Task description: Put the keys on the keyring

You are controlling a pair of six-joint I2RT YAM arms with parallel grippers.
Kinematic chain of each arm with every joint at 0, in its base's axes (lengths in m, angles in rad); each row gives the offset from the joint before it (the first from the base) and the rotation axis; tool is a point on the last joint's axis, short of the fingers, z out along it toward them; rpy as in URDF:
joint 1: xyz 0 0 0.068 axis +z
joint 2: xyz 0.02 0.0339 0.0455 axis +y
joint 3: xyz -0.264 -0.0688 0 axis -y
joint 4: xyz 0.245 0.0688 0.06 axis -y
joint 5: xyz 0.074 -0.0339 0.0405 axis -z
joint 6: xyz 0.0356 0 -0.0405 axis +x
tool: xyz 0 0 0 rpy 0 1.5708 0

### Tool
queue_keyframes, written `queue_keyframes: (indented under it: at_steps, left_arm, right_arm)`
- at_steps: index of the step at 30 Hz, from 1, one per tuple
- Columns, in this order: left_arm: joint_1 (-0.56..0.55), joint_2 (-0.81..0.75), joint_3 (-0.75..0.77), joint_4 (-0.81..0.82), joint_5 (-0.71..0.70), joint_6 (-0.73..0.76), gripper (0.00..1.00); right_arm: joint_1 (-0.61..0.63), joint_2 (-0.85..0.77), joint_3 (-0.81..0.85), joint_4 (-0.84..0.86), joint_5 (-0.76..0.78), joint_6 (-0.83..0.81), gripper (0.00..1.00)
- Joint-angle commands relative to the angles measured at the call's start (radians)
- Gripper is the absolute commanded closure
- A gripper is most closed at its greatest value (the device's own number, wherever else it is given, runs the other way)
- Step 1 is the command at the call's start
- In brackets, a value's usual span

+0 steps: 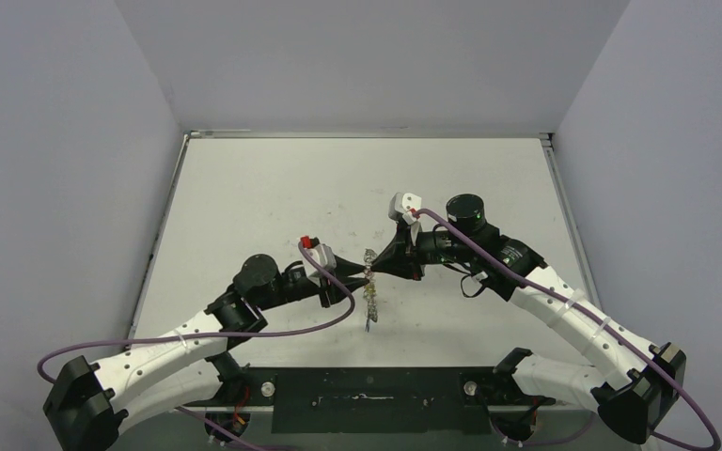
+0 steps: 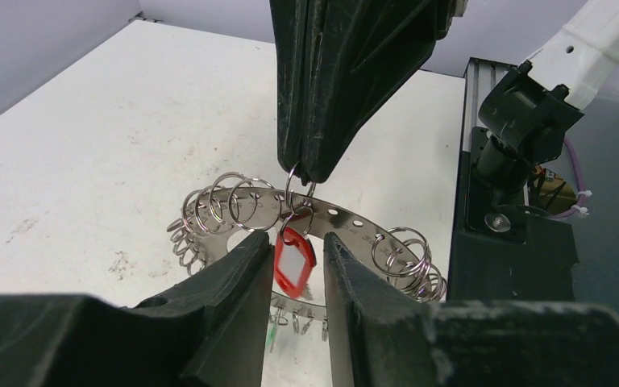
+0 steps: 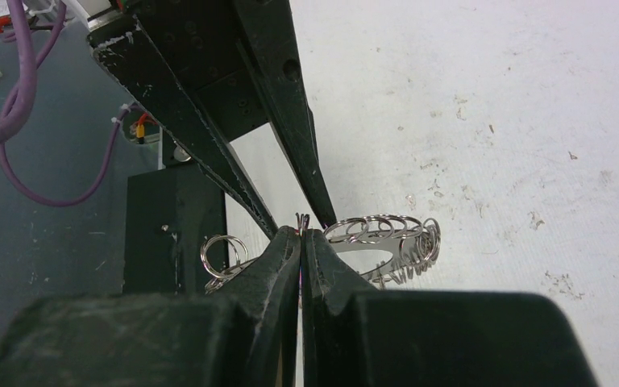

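The keyring [image 2: 346, 219], a flat grey band edged with wire loops, hangs in the air between both arms over the table's middle [image 1: 369, 282]. My right gripper [image 3: 301, 231] is shut on one wire loop at the keyring's top edge, and its tip [image 2: 305, 171] comes down from above in the left wrist view. A red tag [image 2: 294, 262] hangs from that loop; its key is hard to make out. My left gripper [image 2: 295, 237] is open, one finger on each side of the red tag with small gaps. The blue-tagged key is not clearly visible.
A sliver of green tag [image 2: 272, 330] shows below the keyring's near rim. The white table [image 1: 273, 188] lies beneath, with the black base plate [image 1: 367, 399] at its near edge. Grey walls enclose the left, right and back.
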State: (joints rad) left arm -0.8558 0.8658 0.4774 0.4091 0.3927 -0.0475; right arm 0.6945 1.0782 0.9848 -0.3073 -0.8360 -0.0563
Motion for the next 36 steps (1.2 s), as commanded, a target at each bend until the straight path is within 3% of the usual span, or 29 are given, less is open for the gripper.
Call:
queue_keyframes:
  at_steps: [1, 11, 16, 21, 23, 31, 36]
  left_arm:
    - [-0.002, 0.014, 0.053, 0.101, 0.029, -0.002, 0.73]
    - [-0.002, 0.004, 0.063, 0.145, 0.016, -0.011, 0.74]
    - [-0.002, 0.022, 0.067, 0.17, 0.033, -0.016, 0.84]
    - [-0.002, 0.033, 0.069, 0.175, 0.058, -0.024, 1.0]
    - [-0.001, 0.029, 0.069, 0.165, 0.058, -0.025, 1.0]
    - [-0.001, 0.006, 0.136, -0.016, 0.053, 0.01, 1.0]
    - [-0.002, 0.019, 0.242, -0.235, 0.06, 0.074, 1.0]
  right_arm:
    - [-0.001, -0.026, 0.035, 0.08, -0.033, -0.006, 1.0]
    - [-0.001, -0.023, 0.035, 0.077, -0.032, -0.007, 1.0]
    - [-0.001, -0.024, 0.033, 0.077, -0.031, -0.007, 1.0]
    - [-0.001, -0.029, 0.031, 0.076, -0.028, -0.007, 1.0]
    - [-0.001, -0.031, 0.03, 0.074, -0.026, -0.008, 1.0]
    - [-0.001, -0.028, 0.037, 0.063, -0.012, -0.022, 1.0]
    - [-0.001, -0.026, 0.064, -0.009, 0.03, -0.082, 0.82]
